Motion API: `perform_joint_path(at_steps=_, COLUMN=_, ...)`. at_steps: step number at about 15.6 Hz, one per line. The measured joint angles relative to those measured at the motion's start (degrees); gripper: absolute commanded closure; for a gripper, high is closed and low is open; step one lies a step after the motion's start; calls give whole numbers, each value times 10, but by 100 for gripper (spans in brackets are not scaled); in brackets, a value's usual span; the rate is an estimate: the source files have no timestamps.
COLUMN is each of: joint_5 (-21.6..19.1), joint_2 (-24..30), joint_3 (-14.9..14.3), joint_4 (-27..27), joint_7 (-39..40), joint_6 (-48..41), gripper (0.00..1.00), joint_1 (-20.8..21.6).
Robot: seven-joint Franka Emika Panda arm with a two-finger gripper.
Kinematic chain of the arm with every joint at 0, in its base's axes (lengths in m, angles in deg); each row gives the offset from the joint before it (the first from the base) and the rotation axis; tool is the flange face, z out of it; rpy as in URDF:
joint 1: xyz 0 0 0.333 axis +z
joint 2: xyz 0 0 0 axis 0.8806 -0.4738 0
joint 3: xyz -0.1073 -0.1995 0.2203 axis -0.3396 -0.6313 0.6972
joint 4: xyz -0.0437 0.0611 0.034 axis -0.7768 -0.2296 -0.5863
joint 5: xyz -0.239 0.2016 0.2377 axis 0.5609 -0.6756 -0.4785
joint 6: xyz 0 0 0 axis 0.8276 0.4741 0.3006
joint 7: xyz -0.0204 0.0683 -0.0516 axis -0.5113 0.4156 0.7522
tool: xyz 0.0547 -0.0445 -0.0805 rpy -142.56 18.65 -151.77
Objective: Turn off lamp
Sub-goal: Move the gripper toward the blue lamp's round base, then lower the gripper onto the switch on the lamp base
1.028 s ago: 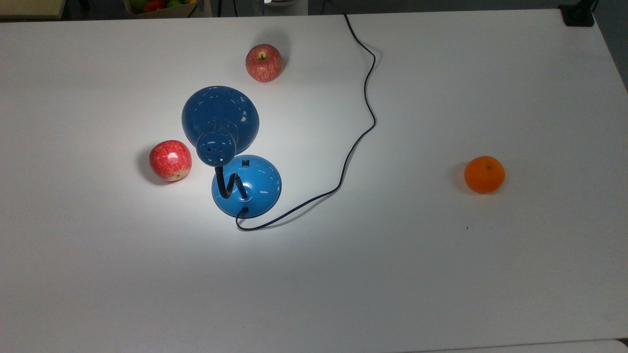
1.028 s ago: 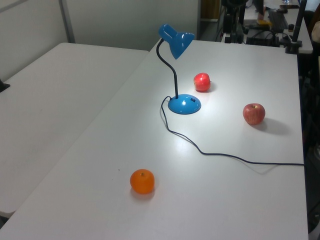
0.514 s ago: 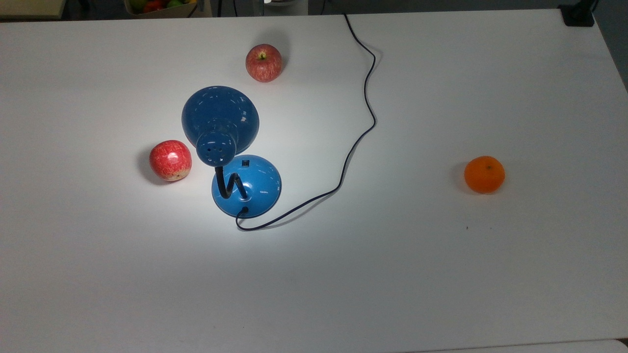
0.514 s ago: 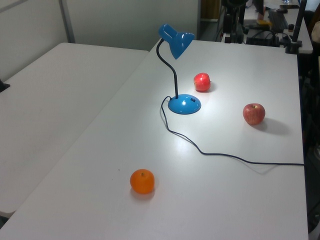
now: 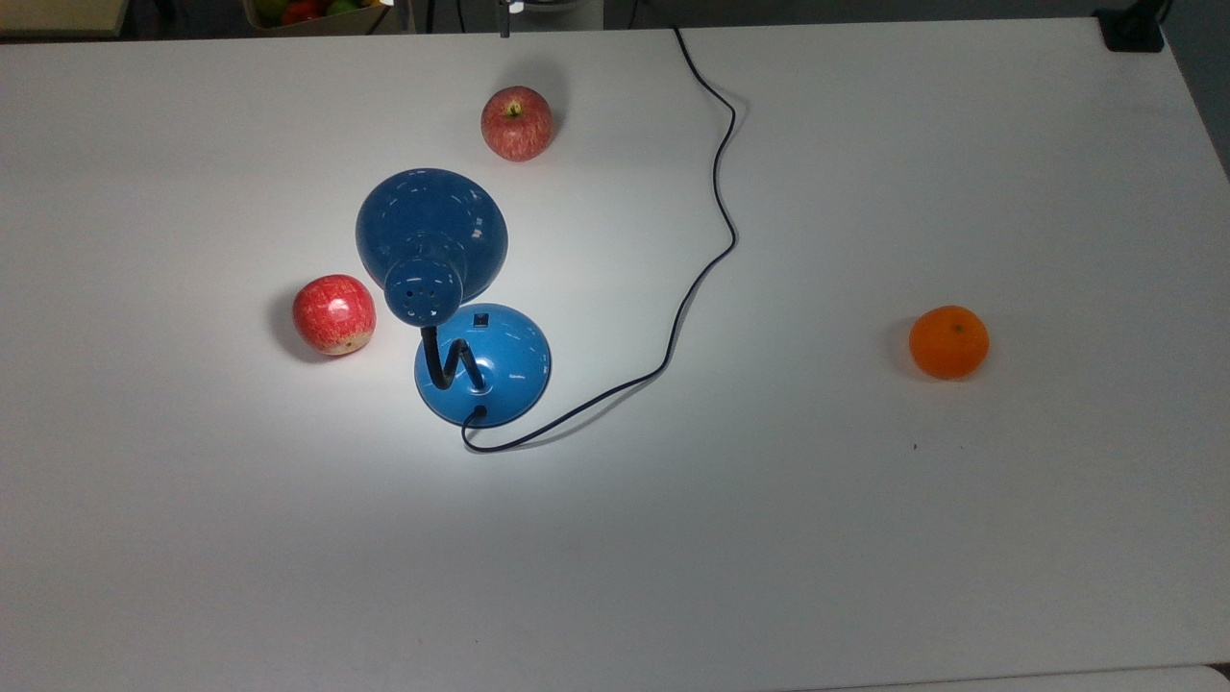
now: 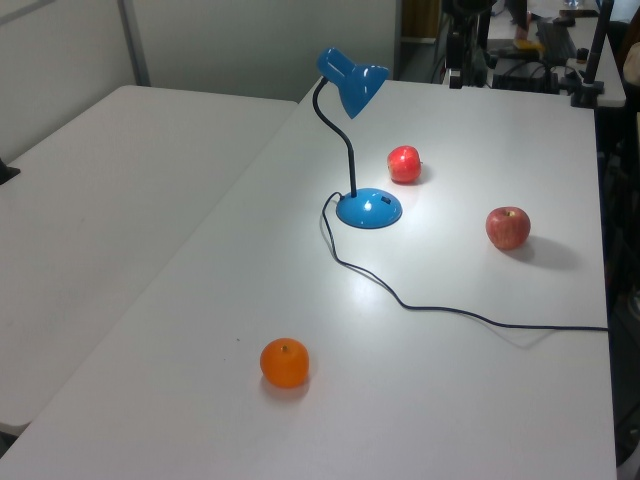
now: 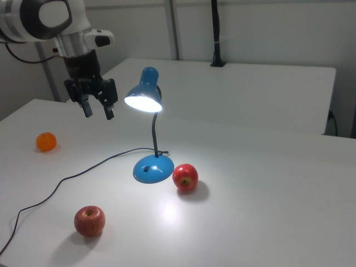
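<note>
1. Right view is showing you the gripper (image 7: 98,109) hanging in the air at about 9 o'clock from the lamp's shade, with its two dark fingers (image 7: 109,109) spread apart and gripping nothing, touching nothing.
2. You are looking at the lamp (image 7: 149,133) standing upright near the middle of the white table (image 7: 267,189); its shade is glowing bright and throwing a pale pool of light onto the tabletop around the base.
3. In the top view the lamp (image 5: 452,298) is reading as a glossy blue dome shade, a black bent gooseneck and a round, domed blue base, with a small black switch (image 5: 480,320) sitting on the base at its 12 o'clock edge.
4. A thin black cord (image 5: 716,183) is leaving the base at 6 o'clock and snaking off toward the table's far edge at roughly 1 o'clock in the top view.
5. You are seeing a shiny red apple (image 5: 333,314) lying just beside the base at 9 o'clock in the top view, apart from it.
6. A duller, streaked red apple (image 5: 517,122) is resting at 12 o'clock from the shade, well apart.
7. A round orange (image 5: 948,341) with a dimpled skin is sitting far out at 3 o'clock from the base.
8. The tabletop is looking smooth and matte.
</note>
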Motion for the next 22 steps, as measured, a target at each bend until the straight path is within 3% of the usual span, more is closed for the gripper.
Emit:
perform_joint_path(at_steps=1, joint_5=0, joint_2=0, joint_3=0, joint_4=0, joint_7=0, joint_6=0, gripper=100, joint_1=0)
perform_joint_path(at_steps=15, joint_5=-2, joint_2=-10, joint_3=0, joint_4=2, joint_7=0, joint_6=3, gripper=100, joint_1=0)
perform_joint_path(at_steps=22, joint_5=-2, joint_2=-28, joint_3=0, joint_4=100, joint_7=0, joint_6=150, gripper=100, joint_1=-2)
